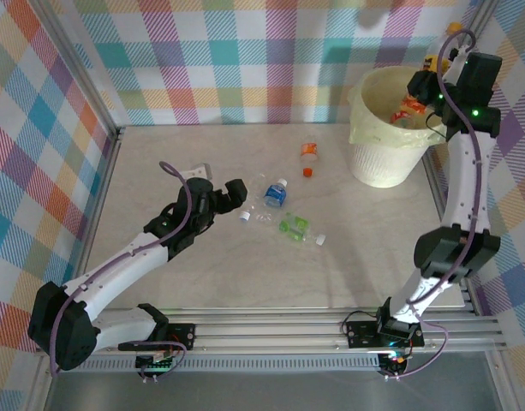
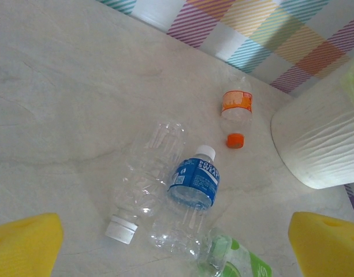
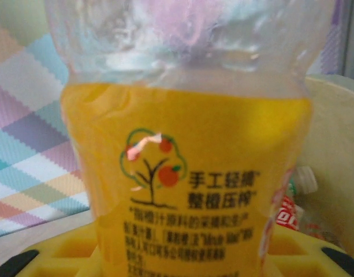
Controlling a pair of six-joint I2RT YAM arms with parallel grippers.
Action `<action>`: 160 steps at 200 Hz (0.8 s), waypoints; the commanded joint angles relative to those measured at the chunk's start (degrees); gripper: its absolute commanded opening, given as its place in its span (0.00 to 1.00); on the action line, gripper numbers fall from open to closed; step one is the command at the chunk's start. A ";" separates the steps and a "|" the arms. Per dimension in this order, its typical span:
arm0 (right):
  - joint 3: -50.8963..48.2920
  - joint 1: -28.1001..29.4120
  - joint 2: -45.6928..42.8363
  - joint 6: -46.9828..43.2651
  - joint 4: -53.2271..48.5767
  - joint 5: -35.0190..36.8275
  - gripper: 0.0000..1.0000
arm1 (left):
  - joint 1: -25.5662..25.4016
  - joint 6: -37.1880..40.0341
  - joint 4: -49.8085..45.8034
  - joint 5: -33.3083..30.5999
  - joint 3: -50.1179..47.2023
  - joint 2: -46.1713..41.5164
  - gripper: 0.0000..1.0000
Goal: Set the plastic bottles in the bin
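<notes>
- Plastic bottles, the one in hand: a clear crumpled plastic bottle with a yellow-orange label (image 3: 188, 173) is clamped in the right gripper (image 1: 426, 84). The jaws are closed hard on it, and its long axis stands up out of the fingers in the wrist view.
- It hangs over the far right part of the mouth of the large round cream-white bin with a pale yellow liner (image 1: 373, 167). The bin is directly below, so the next move looks like a plain release.
- Red-and-orange-labelled bottles (image 1: 408, 110) already lie inside the bin.
- Left gripper (image 1: 239, 192): fully open, holding nothing, hovering over the table.
- Just ahead of it lie a blue-labelled clear bottle with a white cap (image 2: 194, 182) and a label-less clear bottle with a white cap (image 2: 145, 173), side by side and seemingly touching. Their long axes run away from the gripper, across the closing line of its yellow pads (image 2: 26, 242).
- A green-labelled bottle (image 2: 240, 262) lies near right. An orange-labelled bottle (image 2: 237, 104) with an orange cap (image 2: 235, 140) lies farther off, toward the bin.
- The left arm is much nearer these four.
</notes>
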 commanded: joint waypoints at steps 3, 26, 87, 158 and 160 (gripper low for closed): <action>6.92 -0.02 5.45 0.30 -7.12 5.26 0.43 | 0.49 -0.30 1.00 -1.70 -1.34 -2.00 1.00; 9.88 -0.01 8.81 0.74 -8.50 8.24 0.55 | 0.49 -0.54 0.78 -2.38 -1.92 -2.55 1.00; 14.28 -0.01 10.93 -0.27 -12.09 9.56 0.94 | 0.49 -0.43 -0.94 -3.11 -1.56 -2.48 1.00; 7.81 1.11 5.78 -3.51 -10.28 1.34 1.00 | 0.49 -0.35 -0.68 -2.49 -0.97 -0.76 1.00; 7.61 1.24 5.61 -3.58 -10.20 1.06 1.00 | 0.49 -0.35 -0.72 -2.52 -0.89 -0.72 1.00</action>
